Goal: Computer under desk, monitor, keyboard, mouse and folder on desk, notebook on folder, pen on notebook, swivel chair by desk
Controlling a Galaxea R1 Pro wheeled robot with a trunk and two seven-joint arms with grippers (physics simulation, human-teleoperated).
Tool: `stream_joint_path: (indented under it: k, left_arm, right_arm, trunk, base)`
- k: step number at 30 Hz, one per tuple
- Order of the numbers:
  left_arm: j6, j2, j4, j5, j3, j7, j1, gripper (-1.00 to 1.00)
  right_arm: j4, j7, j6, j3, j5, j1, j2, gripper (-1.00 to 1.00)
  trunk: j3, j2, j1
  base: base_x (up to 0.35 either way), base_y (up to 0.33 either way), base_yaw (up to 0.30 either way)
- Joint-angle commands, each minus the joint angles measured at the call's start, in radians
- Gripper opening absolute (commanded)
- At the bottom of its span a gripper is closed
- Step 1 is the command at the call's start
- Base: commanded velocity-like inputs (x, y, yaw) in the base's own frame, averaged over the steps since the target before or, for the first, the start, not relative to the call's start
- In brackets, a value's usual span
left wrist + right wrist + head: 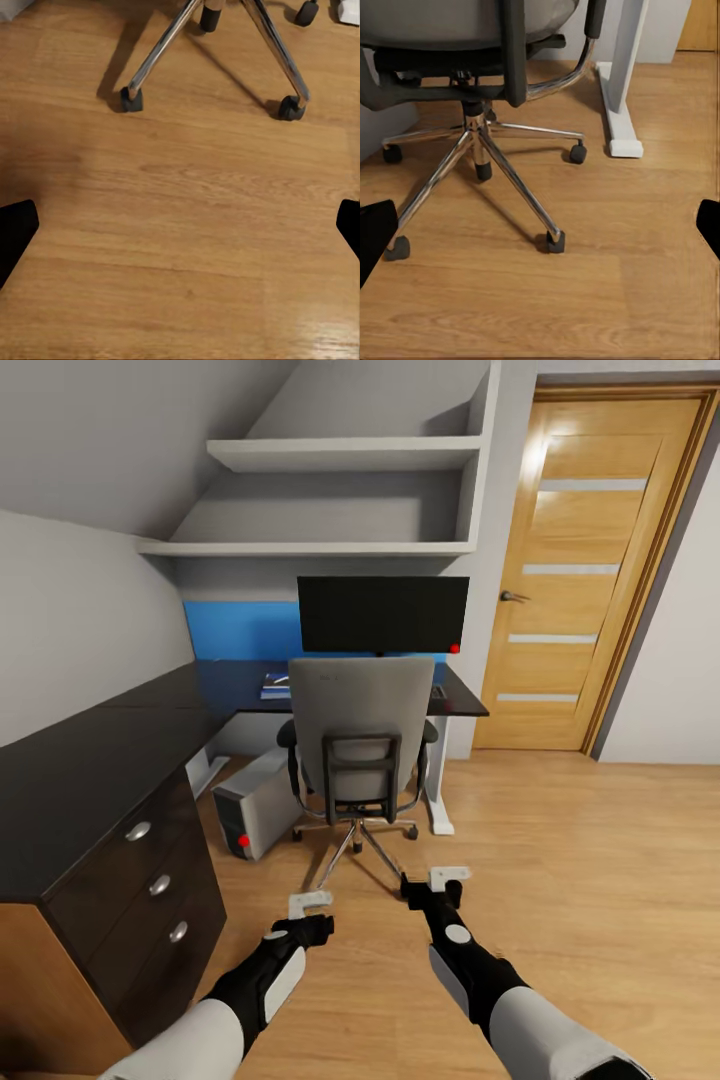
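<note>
Swivel chair (362, 745) tucked at desk (462, 698) edge — open floor (560, 840) rightward.

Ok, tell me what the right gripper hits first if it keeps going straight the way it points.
Probably the swivel chair: the right gripper, jaws open, aims at its chrome base low over the wooden floor. Depth is unclear, so it could meet the floor first.

Grey swivel chair (360, 725) on chrome spokes, glossy black desk (225, 685), bright blue back panel (240, 630), black monitor (383, 614)
</note>
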Motion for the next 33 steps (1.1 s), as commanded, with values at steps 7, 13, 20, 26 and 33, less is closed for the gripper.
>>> stream_joint_path:
  k: [7, 13, 20, 26, 33]
  left_arm:
    - [-0.267, 0.000, 0.304, 0.002, -0.004, 0.006, 0.000, 1.00]
    - [-0.392, 0.023, 0.388, 0.005, -0.004, 0.010, 0.005, 1.00]
    - [-0.420, 0.039, 0.390, 0.005, -0.004, 0.010, 0.116, 1.00]
    - [-0.447, 0.063, 0.390, 0.005, -0.004, 0.003, 0.189, 1.00]
    - [-0.475, 0.082, 0.390, 0.004, -0.004, -0.001, 0.211, 1.00]
  right_arm:
    - [0.222, -0.006, -0.249, 0.009, -0.014, -0.001, -0.016, 1.00]
    - [0.380, -0.004, -0.352, 0.010, -0.009, 0.133, -0.029, 1.00]
    - [0.388, 0.010, -0.378, 0.013, -0.009, 0.242, -0.089, 1.00]
    - [0.388, 0.015, -0.378, 0.014, -0.010, 0.270, -0.096, 1.00]
    - [0.387, 0.016, -0.379, 0.014, -0.012, 0.274, -0.095, 1.00]
  trunk:
    - [0.021, 0.049, -0.027]
    - [0.040, 0.091, -0.050]
    - [0.062, 0.140, -0.077]
    - [0.081, 0.182, -0.100]
    - [0.103, 0.231, -0.127]
  base:
    - [0.000, 0.000, 0.000]
    - [0.000, 0.000, 0.000]
    - [0.000, 0.000, 0.000]
    - [0.000, 0.000, 0.000]
    - [0.000, 0.000, 0.000]
